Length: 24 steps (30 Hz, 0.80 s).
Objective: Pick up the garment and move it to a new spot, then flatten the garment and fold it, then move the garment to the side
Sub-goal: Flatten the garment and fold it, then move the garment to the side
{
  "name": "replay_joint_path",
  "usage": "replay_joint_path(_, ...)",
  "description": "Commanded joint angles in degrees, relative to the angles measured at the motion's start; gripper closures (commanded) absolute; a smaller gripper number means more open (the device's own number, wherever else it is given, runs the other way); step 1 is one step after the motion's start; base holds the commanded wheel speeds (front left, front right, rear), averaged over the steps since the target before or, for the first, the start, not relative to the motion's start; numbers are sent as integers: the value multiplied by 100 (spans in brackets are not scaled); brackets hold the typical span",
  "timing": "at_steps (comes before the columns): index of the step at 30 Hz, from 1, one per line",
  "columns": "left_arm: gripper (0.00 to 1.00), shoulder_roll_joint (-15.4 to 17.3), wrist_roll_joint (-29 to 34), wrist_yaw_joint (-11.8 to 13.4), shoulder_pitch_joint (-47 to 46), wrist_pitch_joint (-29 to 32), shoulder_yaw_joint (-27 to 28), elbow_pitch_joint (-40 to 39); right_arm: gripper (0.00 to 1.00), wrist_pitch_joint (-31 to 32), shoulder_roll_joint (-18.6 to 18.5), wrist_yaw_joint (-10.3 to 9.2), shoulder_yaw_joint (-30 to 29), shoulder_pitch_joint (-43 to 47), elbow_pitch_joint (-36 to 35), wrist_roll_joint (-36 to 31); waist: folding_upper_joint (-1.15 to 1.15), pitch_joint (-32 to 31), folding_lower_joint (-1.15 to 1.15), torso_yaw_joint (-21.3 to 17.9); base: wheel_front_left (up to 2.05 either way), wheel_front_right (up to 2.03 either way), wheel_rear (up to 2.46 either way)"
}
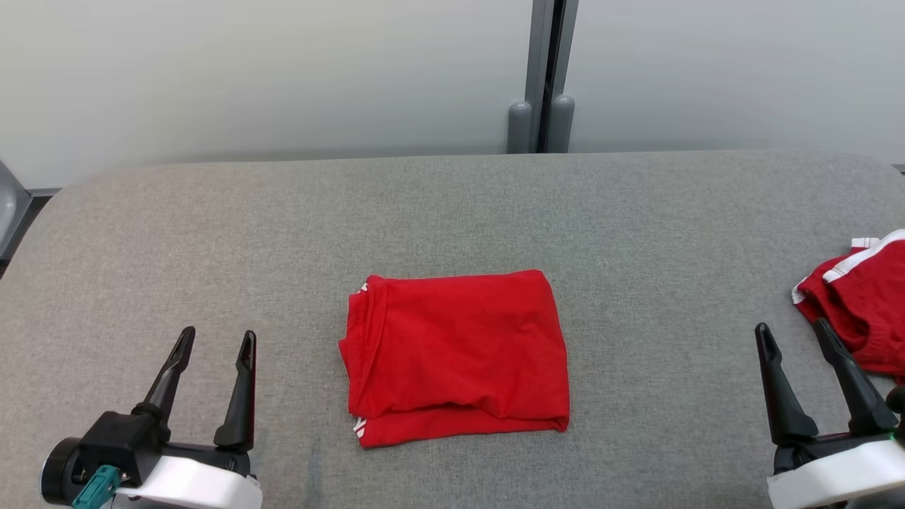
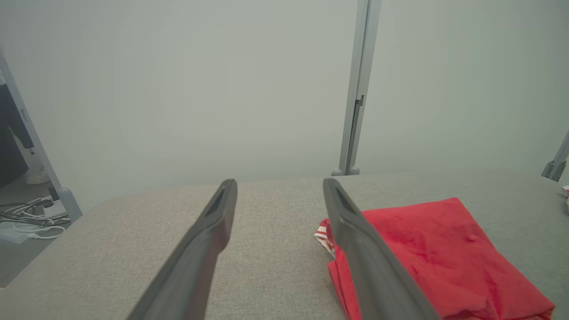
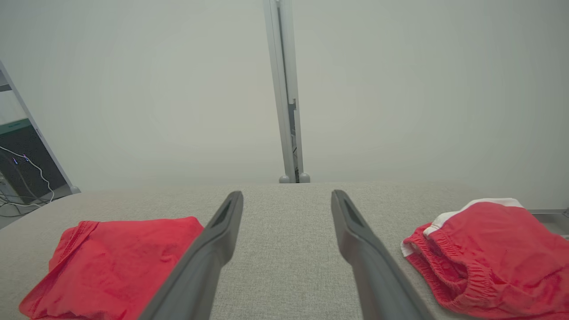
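Note:
A red garment (image 1: pixel 456 353) lies folded into a neat rectangle in the middle of the grey padded table (image 1: pixel 452 212); a bit of white trim peeks out at its left corners. It also appears at the right of the left wrist view, garment (image 2: pixel 435 258), and at the lower left of the right wrist view, garment (image 3: pixel 115 262). My left gripper (image 1: pixel 215 346) is held open above the table at the lower left, well clear of the cloth. My right gripper (image 1: pixel 792 336) stands open at the lower right. Both hold nothing; left gripper (image 2: pixel 280 186) and right gripper (image 3: pixel 286 198) show bare table between their fingers.
A second red garment with white trim (image 1: pixel 859 304) lies bunched at the table's right edge, just beyond my right gripper, garment (image 3: pixel 493 253). A pale wall with a grey post (image 1: pixel 544 78) stands behind the table. Cables lie on the floor (image 2: pixel 26 218) off the left end.

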Motion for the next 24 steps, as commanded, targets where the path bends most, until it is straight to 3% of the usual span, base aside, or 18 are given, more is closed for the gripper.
replay_joint_path(1,0,48,-34,34,58,19,16,-44,0,49,-3,12,-18,97,28,-48,0,-54,0,1,0,0,0)
replay_joint_path(24,0,70,-156,130,281,76,-61,-142,0,226,-9,12,-103,199,-87,-78,0,-132,0,34,0,0,0)
